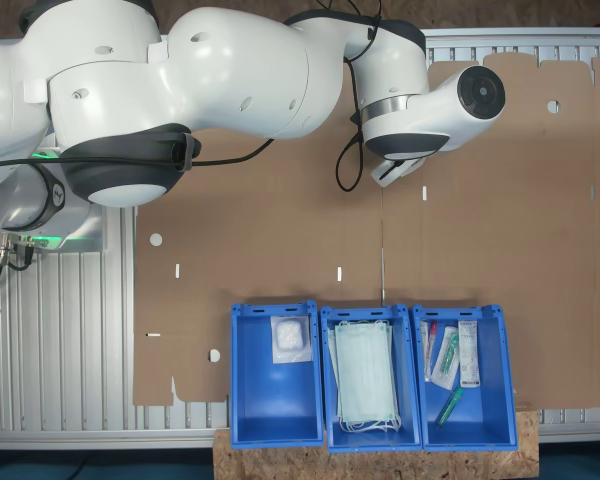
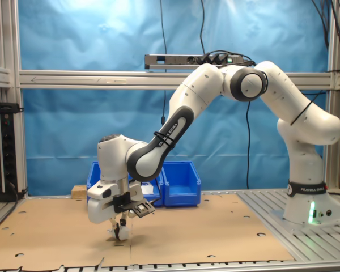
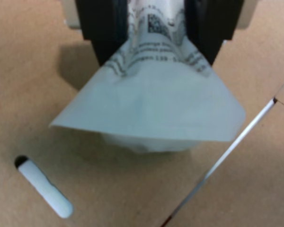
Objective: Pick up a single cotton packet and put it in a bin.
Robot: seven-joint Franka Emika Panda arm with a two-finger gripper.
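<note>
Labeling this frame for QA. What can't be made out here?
- Gripper, second exterior view: too small to make out its grasp.
- Packet, wrist view: upper part hidden between the fingers; print blurred.
- Packet in the bin, first exterior view: too small for detail.
- First exterior view: arm covers the cardboard beneath.

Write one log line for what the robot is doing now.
gripper: shut on packet | packet: low over cardboard | bins: one already holds a packet
</note>
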